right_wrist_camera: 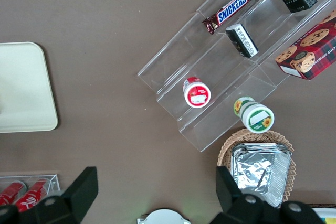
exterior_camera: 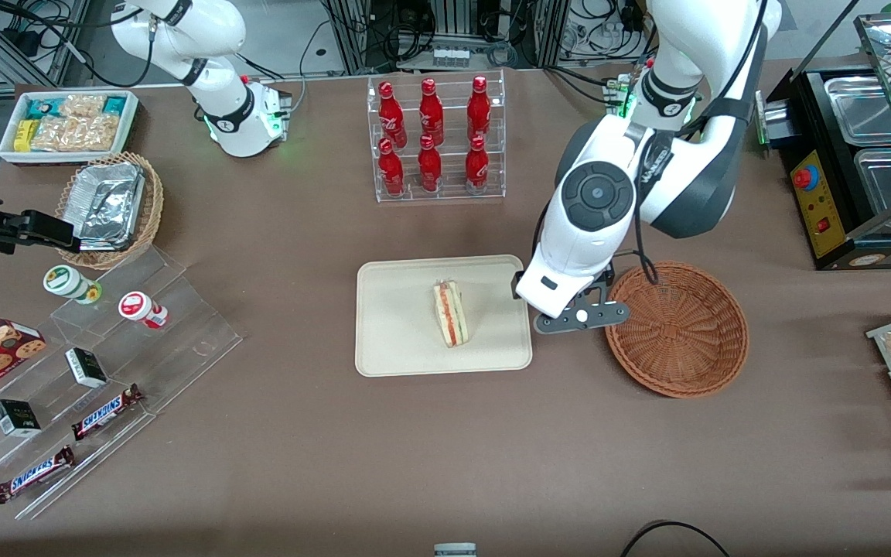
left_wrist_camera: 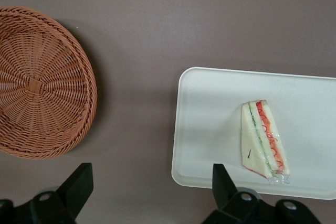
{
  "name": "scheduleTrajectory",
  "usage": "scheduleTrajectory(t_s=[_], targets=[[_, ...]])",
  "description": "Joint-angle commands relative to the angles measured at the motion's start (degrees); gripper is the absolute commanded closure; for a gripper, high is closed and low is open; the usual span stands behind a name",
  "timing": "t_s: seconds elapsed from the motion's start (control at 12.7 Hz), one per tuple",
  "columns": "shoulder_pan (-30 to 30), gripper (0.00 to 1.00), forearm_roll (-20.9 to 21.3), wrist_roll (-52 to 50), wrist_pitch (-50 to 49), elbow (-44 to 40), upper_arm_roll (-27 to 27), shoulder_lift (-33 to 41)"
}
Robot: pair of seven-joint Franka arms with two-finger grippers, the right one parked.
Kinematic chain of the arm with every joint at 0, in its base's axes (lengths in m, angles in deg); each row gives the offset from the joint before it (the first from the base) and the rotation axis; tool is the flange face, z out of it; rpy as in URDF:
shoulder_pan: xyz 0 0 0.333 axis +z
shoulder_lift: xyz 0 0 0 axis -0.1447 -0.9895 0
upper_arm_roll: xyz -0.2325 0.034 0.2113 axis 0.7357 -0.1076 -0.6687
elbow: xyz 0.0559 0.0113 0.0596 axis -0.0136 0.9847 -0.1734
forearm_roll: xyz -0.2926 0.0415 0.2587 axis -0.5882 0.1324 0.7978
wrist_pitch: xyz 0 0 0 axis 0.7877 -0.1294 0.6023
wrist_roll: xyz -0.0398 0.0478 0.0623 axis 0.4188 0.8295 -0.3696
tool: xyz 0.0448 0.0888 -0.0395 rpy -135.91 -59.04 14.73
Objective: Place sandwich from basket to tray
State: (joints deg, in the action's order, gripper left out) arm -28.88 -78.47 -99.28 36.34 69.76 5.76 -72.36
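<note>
The sandwich (exterior_camera: pixel 452 313), a white wedge with red and green filling, lies in the middle of the cream tray (exterior_camera: pixel 399 333). It also shows in the left wrist view (left_wrist_camera: pixel 264 140), lying on the tray (left_wrist_camera: pixel 210 129). The reddish-brown wicker basket (exterior_camera: pixel 677 329) stands beside the tray toward the working arm's end and holds nothing; it also shows in the left wrist view (left_wrist_camera: pixel 37 82). My left gripper (exterior_camera: pixel 569 309) hangs above the bare table between tray and basket. In the left wrist view the gripper (left_wrist_camera: pixel 149 184) is open and empty, with one finger over the tray's corner.
A clear rack of red bottles (exterior_camera: pixel 436 139) stands farther from the camera than the tray. Toward the parked arm's end are a stepped acrylic shelf with snacks (exterior_camera: pixel 90 363), a tan basket of foil trays (exterior_camera: pixel 109 207) and a white snack bin (exterior_camera: pixel 68 124). A food warmer (exterior_camera: pixel 863 155) stands at the working arm's end.
</note>
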Motion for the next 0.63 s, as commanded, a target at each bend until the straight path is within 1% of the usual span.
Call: scheduleTrajectory(t_s=[0.0,0.08,0.16,0.24,0.32,0.39,0.47,0.55], targets=[[8.94,0.00,-0.04,1.32,-1.46,1.96,7.32,2.88],[12.65,0.00,1.44,1.32,-1.64,2.13,10.43,3.23],[14.94,0.00,1.89,1.50,-2.16,2.31,12.89,3.67],[18.54,0.00,1.90,3.07,-2.78,2.66,15.01,4.54],[21.88,0.00,1.90,6.21,-3.65,3.53,17.73,5.68],[24.70,0.00,1.90,8.25,-4.19,4.93,18.97,7.35],[25.94,0.00,1.90,10.10,-4.28,6.86,19.42,9.11],[28.48,0.00,1.90,13.16,-4.37,9.31,20.12,11.21]])
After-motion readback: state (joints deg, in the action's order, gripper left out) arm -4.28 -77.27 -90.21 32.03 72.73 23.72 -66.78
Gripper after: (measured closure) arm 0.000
